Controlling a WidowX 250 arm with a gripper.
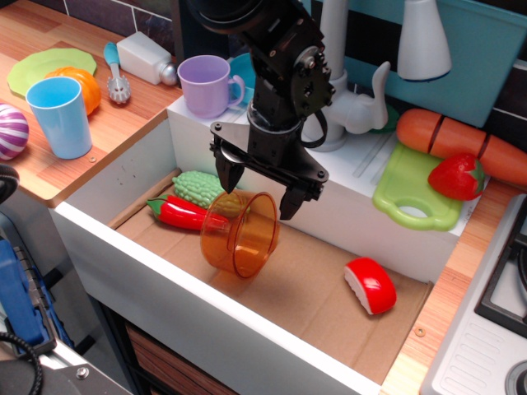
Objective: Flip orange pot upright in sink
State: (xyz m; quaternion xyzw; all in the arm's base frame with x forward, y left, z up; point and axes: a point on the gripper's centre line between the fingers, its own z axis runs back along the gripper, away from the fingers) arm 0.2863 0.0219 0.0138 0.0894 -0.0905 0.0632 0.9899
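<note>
The orange pot (239, 234), translucent plastic, lies tilted on its side on the brown floor of the sink (329, 288), its open mouth facing the front right. My gripper (260, 196) hangs directly above it, pointing down. Its two black fingers are spread apart, one at the pot's upper left edge and one at its upper right edge, straddling the top of the pot wall. I cannot tell whether the fingertips touch the pot. The white faucet (338, 74) stands behind the arm.
In the sink, a red chili (174, 212) and a green bumpy vegetable (196, 187) lie left of the pot, and a red-and-white piece (370, 285) lies to the right. A lilac mug (206, 85) stands on the back rim. A blue cup (59, 115) and an orange fruit (84, 86) stand on the left counter. A green board (416, 197) lies at the right.
</note>
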